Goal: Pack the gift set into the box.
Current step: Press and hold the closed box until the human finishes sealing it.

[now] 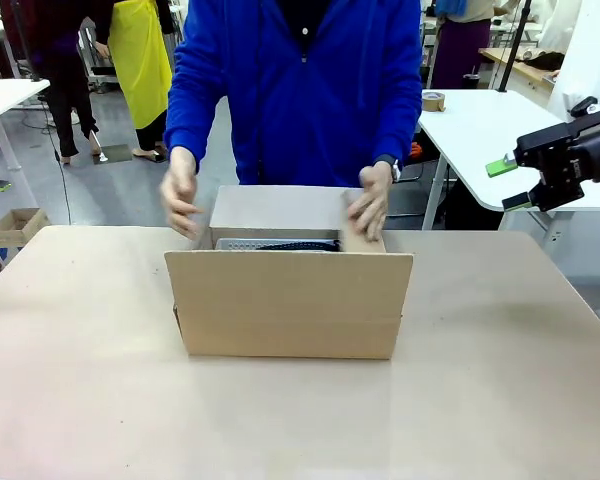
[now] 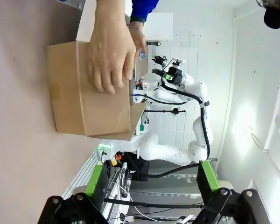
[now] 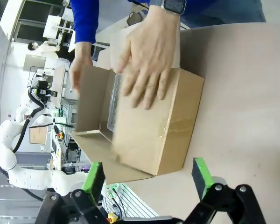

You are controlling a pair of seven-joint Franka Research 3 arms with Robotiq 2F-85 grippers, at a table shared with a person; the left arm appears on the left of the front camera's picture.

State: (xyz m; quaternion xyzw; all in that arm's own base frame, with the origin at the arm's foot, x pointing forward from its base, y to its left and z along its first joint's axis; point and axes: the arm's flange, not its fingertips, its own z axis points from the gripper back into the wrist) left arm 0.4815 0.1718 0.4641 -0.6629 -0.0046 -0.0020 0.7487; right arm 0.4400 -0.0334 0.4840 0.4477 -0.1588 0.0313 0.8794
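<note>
My left hand (image 2: pixel 151 182) is open, its two green pads wide apart with nothing between them. My right hand (image 3: pixel 147 177) is open and empty too. It hangs in the air over the right part of the desk (image 1: pixel 80 400). In front of both hands is bare desk, and then the box (image 1: pixel 290 300). The box sits in the middle of the desk, closer to the far side than to me, with its top flaps open. Its long side runs from my left to my right, so one short end points toward each of my arms. Both my hands are well apart from it. The box looks a bit bigger from my right wrist, so I think my right hand is nearer, but I am not sure. Inside I can see a grey thing (image 1: pixel 278 244) with a dark stripe. It may be the gift set, but most of it is hidden. The person's hands are at the box. The hand with the watch (image 1: pixel 368 200) lies on a flap at the far right corner. The other hand (image 1: pixel 180 195) is just beside the left end and looks blurry. To help, I would have to reach forward and inward and keep off those hands.
</note>
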